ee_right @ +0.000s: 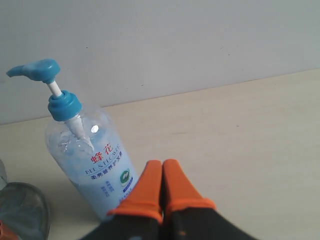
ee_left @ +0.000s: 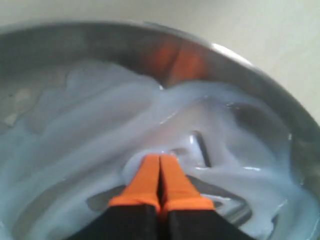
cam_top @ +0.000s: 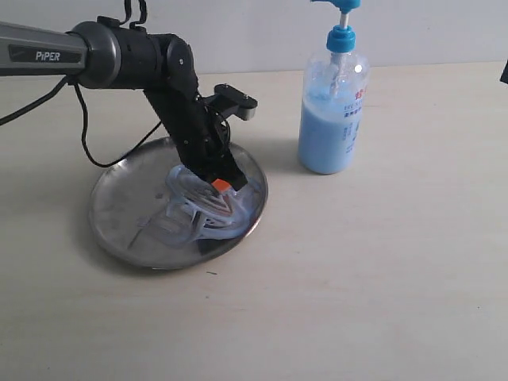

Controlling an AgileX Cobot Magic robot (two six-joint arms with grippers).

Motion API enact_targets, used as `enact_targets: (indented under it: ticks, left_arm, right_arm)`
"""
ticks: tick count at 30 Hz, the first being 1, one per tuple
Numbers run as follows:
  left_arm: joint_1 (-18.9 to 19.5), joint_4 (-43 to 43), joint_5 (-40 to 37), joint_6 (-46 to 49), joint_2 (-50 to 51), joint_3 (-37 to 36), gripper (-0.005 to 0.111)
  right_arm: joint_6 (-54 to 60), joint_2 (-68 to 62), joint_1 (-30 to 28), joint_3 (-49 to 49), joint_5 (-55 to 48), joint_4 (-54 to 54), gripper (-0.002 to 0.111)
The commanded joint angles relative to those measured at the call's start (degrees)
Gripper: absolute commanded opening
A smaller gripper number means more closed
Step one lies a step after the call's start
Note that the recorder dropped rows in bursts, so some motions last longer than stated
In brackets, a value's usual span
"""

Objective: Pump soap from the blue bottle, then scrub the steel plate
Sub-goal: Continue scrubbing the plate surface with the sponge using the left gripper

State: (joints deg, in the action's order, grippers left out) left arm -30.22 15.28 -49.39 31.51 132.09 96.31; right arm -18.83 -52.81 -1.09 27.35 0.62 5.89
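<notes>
The steel plate lies on the table at the left, its right half covered with pale blue swirled soap. My left gripper is shut, its orange tips pressed down into the soap inside the plate; in the left wrist view the left gripper holds nothing. The blue bottle stands upright to the right of the plate, pump head up. My right gripper is shut and empty, hovering beside the blue bottle; it is out of the exterior view.
The pale wooden table stretches to the front and right of the plate. A black cable loops down behind the plate's left side. A light wall stands behind the table.
</notes>
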Motion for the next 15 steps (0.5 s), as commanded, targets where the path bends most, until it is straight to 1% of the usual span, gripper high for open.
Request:
enact_targets:
  ticks: [1, 7, 10, 15]
  left_arm:
    - [2.48, -1.48, -1.12, -1.03, 0.55, 0.21, 0.000]
    - [8.16, -2.72, -5.18, -2.22, 0.15, 0.09, 0.000]
    - [10.42, -1.35, -4.90, -2.18, -1.13, -1.87, 0.000]
    - [10.78, -0.55, -3.18, -1.87, -4.06, -7.89, 0.000]
  right_arm:
    - [0.27, 0.02, -0.28, 0.62, 0.78, 0.09, 0.000]
    - [0.27, 0.02, -0.28, 0.62, 0.78, 0.09, 0.000]
    - [0.27, 0.02, -0.28, 0.62, 0.78, 0.09, 0.000]
    - [0.27, 0.02, -0.28, 0.62, 0.78, 0.09, 0.000]
